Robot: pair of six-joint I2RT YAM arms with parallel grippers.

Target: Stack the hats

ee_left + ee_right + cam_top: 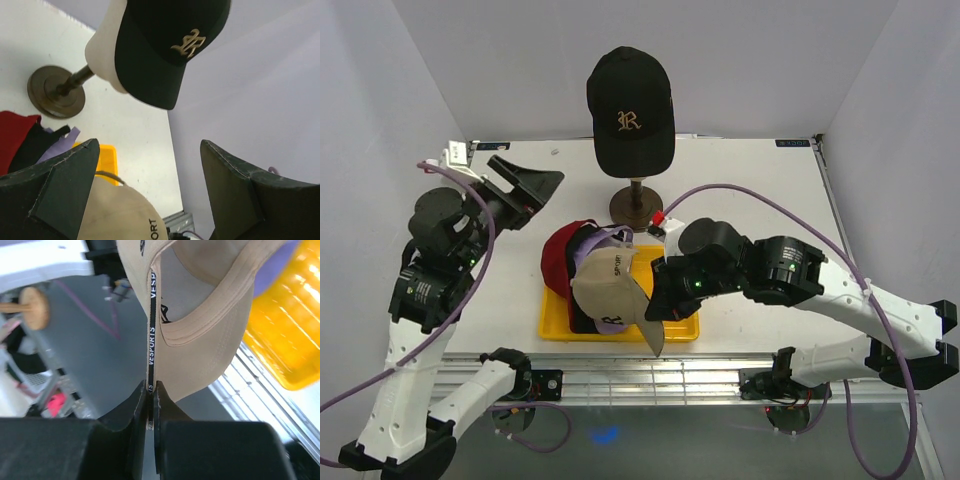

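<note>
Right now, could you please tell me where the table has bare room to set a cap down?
Bare: the table at its far right, between mannequin stand and right arm; the near-left strip between yellow tray and left arm. Crowded: the hat pile on the tray, over which the right gripper pinches the tan cap.

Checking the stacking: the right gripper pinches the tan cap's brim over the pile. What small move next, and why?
Probably keep the right gripper shut as it moves the cap: it is shut on the brim of the tan cap, which still hangs in the air above the other caps in the yellow tray.
</note>
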